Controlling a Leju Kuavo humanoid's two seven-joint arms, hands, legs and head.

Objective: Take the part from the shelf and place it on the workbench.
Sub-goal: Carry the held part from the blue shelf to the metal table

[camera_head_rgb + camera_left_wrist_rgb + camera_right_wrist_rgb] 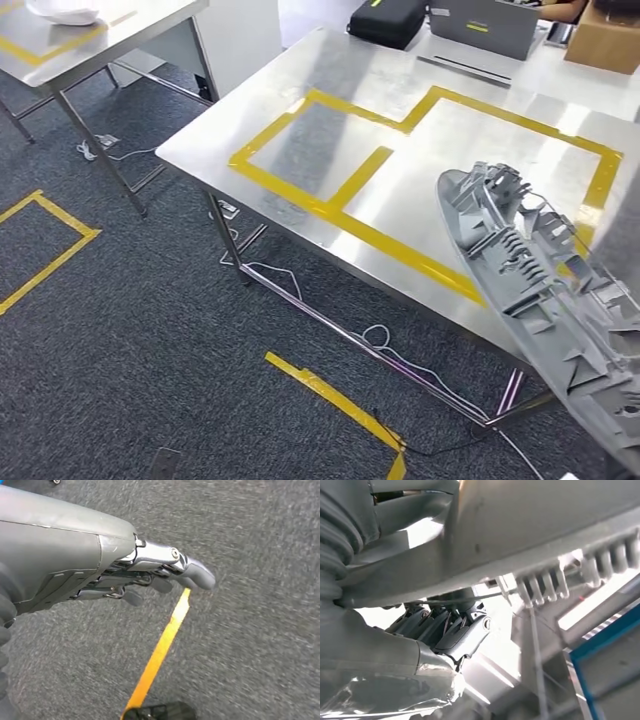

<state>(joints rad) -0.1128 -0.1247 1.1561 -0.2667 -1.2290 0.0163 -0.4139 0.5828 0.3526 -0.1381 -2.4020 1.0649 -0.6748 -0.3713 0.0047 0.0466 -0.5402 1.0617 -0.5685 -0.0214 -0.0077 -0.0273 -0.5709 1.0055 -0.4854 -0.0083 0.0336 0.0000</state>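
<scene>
part (543, 300): grey ribbed plastic moulding, held in the air over workbench (317, 100) near edge, by its right end, tilted, not yet down.
R hand (444, 630): fingers curled under the part, gripping it.
L hand (166, 572): holds nothing, fingers straight, over carpet.
risk: long part, held from below; could tip or clip the bench edge if lowered too soon.

No readable text, labels, brands or numbers anywhere. The small labels on the black case (388, 18) and the grey laptop (489, 24) at the desk's (302, 190) far edge are too small to read (just blurs).
</scene>
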